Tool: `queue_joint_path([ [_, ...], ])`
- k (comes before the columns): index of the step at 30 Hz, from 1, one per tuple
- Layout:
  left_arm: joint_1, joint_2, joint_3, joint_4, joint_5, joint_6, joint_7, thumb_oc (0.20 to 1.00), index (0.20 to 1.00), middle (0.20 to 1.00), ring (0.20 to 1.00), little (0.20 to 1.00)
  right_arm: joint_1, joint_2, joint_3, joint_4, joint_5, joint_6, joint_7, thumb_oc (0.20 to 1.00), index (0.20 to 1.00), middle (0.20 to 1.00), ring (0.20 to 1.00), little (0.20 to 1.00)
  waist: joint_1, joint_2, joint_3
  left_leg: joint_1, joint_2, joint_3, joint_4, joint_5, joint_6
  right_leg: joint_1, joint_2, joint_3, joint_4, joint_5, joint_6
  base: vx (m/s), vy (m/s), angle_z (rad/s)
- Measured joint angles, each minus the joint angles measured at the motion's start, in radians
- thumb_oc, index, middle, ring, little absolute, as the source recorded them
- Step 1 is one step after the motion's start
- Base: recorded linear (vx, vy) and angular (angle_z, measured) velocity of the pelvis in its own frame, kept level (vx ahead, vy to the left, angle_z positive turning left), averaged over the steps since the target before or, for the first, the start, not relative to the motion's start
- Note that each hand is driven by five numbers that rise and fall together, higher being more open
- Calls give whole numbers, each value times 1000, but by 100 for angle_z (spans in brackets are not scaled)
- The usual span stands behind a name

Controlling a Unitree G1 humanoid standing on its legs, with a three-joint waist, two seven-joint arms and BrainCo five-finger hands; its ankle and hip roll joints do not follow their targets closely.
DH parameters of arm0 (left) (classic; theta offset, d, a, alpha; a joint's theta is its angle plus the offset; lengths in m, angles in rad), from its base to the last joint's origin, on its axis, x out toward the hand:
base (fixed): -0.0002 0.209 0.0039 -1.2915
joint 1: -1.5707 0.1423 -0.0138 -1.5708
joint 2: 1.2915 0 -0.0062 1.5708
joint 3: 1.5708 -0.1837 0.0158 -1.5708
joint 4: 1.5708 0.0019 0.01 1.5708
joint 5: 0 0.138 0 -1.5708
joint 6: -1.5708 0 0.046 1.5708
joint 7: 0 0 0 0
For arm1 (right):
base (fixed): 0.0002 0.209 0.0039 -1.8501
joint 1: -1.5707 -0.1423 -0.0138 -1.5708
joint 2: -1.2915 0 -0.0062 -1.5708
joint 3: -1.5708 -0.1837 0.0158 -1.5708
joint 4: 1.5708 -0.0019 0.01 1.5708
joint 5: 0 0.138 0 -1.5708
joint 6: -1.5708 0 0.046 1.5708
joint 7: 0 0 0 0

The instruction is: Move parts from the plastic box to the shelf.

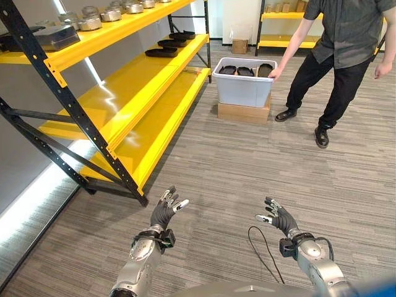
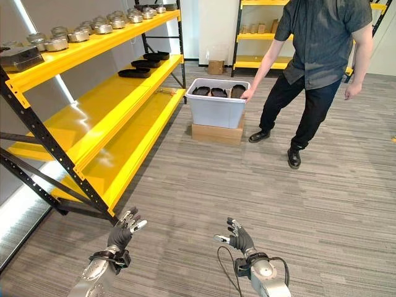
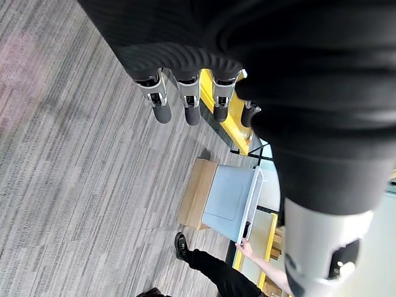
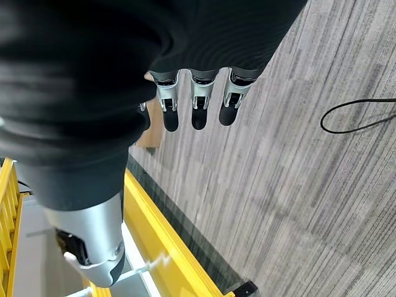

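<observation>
The left hand [image 1: 166,209] and the right hand [image 1: 277,218] are both held low in front of the robot, above the grey floor [image 1: 247,173], with the fingers spread and relaxed and nothing in them. From the hands, the plastic box [image 1: 244,81] lies straight ahead and far away, a little closer to the line of the right hand, so I judge that the robot must first walk forward before any hand can reach. The box stands on a flat cardboard carton [image 1: 243,112], and dark parts [image 1: 245,71] lie inside it in a row across its width. A person [image 1: 340,49] stands just to the right of the box with one hand on its rim. The yellow shelf [image 1: 139,80] runs along the left side, with dark trays [image 1: 170,48] already on its middle level near the box.
</observation>
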Motion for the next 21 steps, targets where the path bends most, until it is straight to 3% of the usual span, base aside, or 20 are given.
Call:
queue_joint_path([
  [21, 0, 1, 0, 0, 1, 2, 1, 1000, 1000, 1000, 1000, 1000, 0, 0, 0, 0, 1, 0, 0, 1000, 1000, 1000, 1000, 1000, 0, 1, 3, 0, 0, -1, 0, 0, -1, 0, 0, 0, 2, 0, 0, 0, 0, 0],
])
